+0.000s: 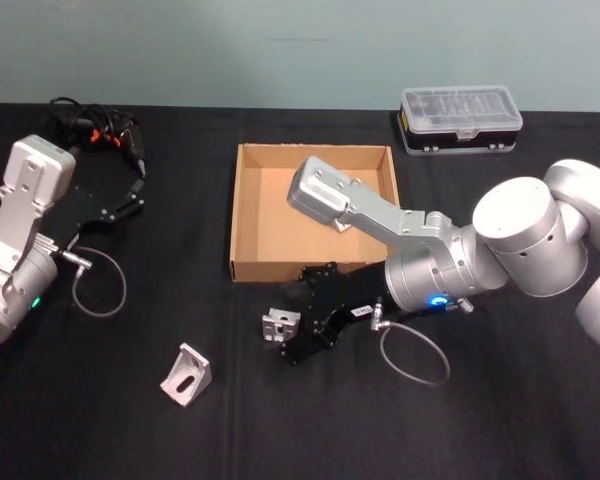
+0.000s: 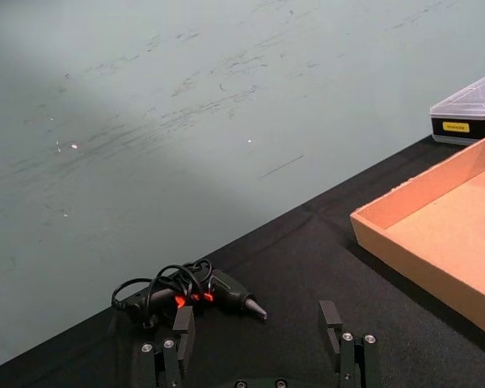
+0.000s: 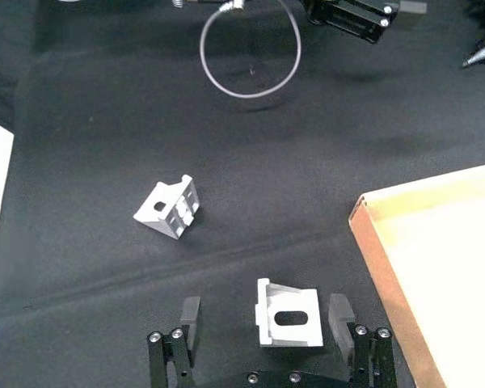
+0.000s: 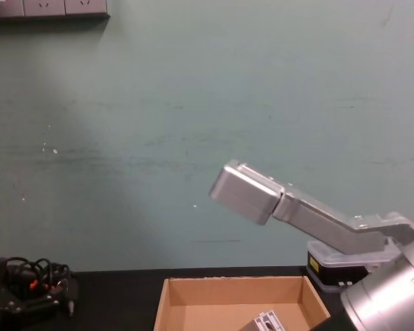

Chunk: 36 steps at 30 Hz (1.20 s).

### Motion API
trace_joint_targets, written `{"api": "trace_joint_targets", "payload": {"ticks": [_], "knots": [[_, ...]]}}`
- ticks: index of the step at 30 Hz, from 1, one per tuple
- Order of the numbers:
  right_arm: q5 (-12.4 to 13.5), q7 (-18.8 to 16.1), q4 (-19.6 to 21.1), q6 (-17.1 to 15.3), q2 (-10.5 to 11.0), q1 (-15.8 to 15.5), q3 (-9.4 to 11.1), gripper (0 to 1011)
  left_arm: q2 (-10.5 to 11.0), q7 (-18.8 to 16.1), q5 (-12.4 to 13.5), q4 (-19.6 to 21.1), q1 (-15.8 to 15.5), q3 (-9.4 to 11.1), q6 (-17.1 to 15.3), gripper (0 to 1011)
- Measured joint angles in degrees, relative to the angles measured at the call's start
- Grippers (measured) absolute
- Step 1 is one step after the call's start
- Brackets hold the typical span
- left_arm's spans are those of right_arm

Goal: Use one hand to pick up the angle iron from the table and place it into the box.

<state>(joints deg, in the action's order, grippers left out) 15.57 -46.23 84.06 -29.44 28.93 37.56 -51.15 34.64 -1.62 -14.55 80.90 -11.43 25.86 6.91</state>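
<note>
**Reference landmark:** the box [image 1: 270, 232], a shallow tan cardboard tray on the black tabletop [image 1: 480, 430].

**Right hand** [image 3: 265, 314]: positioned low over the tabletop, just in front of the box's near wall. The hand is released. Its fingers [image 3: 340, 314] stand spread, with an angle iron [image 3: 288, 317] between them. A clear gap separates the iron from one finger. The other finger stands just beside the iron, and contact there cannot be confirmed. The iron rests on the tabletop with its slotted face up, outside the box and close to the near wall.

**Second angle iron** [image 1: 187, 375]: lies on the tabletop in front of the box and to its left. It is farther from the box than the first iron and apart from the right hand.

**Third angle iron** [image 4: 265, 322]: lies inside the box on its floor, toward the right side. A silver link of the right arm passes above the box.

**Left hand** [image 2: 257, 315]: positioned well to the left of the box, roughly level with its far wall. The hand is released, with nothing between the fingers. A corded tool [image 2: 226, 295] lies just beyond it, near the tabletop's back edge.

**Plastic case** [image 1: 460, 118]: stands behind the box's far right corner, apart from it.
</note>
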Motion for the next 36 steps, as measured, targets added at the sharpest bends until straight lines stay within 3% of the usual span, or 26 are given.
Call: {"api": "trace_joint_targets", "payload": {"ticks": [21,30,36], "knots": [[0.2,1.0,-1.9,-2.4,-2.0,0.7,-1.9,1004,0.0,0.0,0.0,0.0,0.0,0.0,0.0,1000],[0.2,0.9,-1.8,-2.4,-1.9,0.6,-1.8,1004,0.0,0.0,0.0,0.0,0.0,0.0,0.0,1000],[0.2,0.8,-1.8,-2.2,-1.8,0.6,-1.7,909,0.0,0.0,0.0,0.0,0.0,0.0,0.0,1000]]}}
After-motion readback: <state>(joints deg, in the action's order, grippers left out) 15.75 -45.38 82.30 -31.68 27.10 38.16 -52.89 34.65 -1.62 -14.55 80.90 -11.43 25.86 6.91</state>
